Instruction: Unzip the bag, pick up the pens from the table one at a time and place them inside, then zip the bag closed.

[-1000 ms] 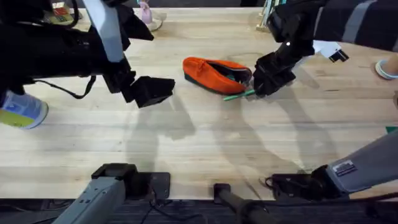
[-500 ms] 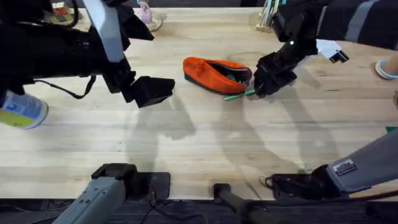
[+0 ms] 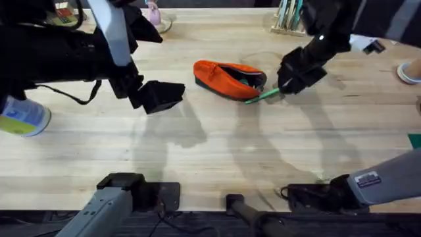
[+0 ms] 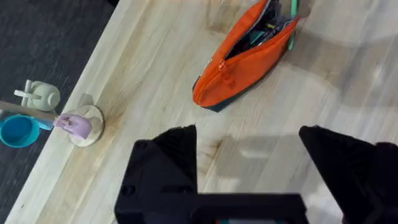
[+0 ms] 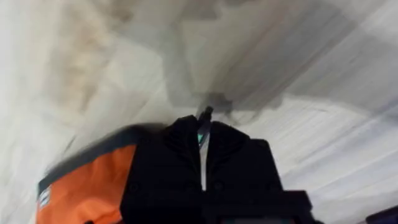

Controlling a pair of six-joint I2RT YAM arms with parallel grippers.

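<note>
One wide light wooden plank table [image 3: 217, 158]. One orange fabric pouch with navy base [image 3: 227, 78], unzipped, just beside the right gripper [image 3: 284, 87]. One thin mint-green pen [image 3: 262, 97], pinched there; tip it lengthwise into the opening. Left gripper [image 4: 249, 165] spread, idle, well apart.

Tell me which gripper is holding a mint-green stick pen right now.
The right gripper, shut on the mint-green stick pen beside the open end of the orange fabric pouch. The left gripper hangs open, holding nothing.

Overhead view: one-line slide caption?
Right gripper holds a mint-green pen at the unzipped orange pouch; left gripper waits open.
</note>
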